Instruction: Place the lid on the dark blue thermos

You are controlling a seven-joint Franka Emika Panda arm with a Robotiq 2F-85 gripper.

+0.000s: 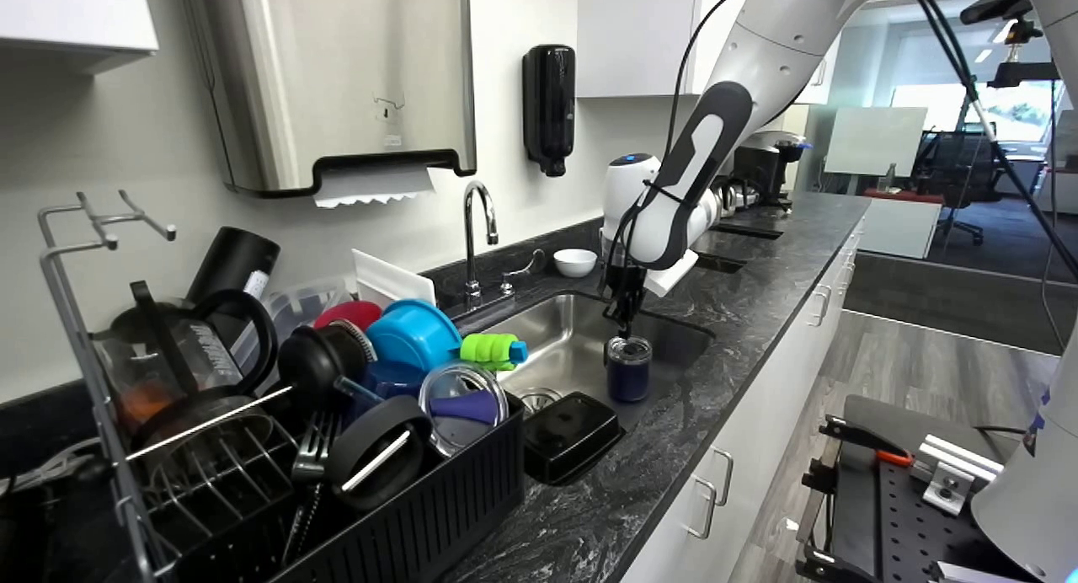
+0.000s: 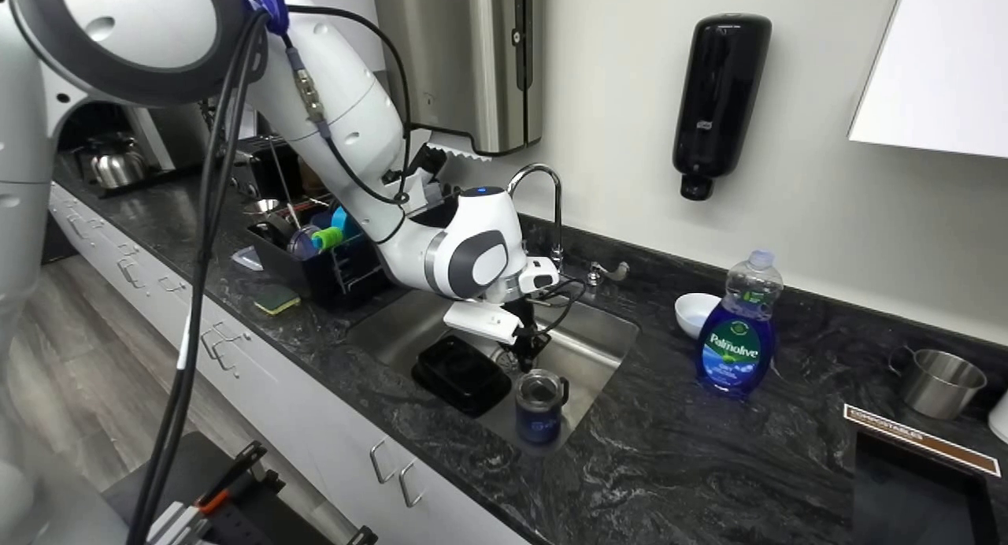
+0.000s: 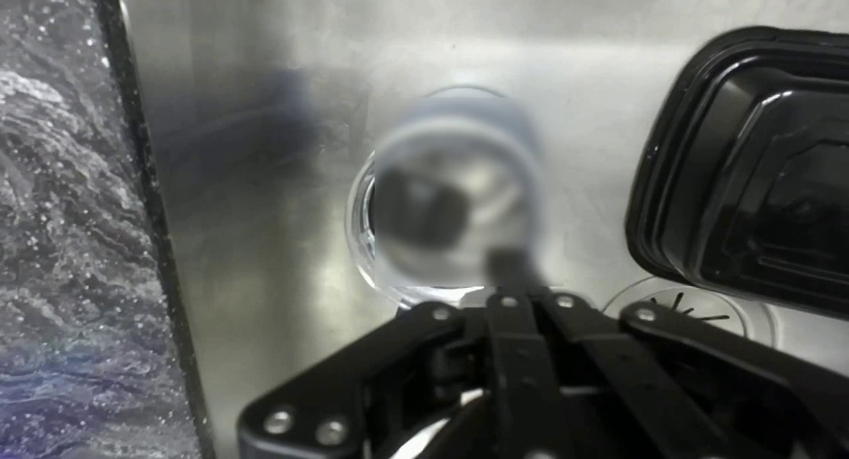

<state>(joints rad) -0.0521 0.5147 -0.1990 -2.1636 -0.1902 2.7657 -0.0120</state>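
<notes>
Down in the steel sink point(image 1: 563, 357), the dark blue thermos point(image 2: 539, 427) stands upright with the clear-rimmed lid point(image 2: 541, 389) apparently on top (blur in the wrist view hides the seating), the closed gripper point(image 1: 624, 329) poised right over it, presumably to press it home.

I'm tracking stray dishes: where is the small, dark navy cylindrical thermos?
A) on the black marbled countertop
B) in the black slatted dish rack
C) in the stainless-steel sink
C: both exterior views show the thermos inside the sink, bare steel beside it.
</notes>
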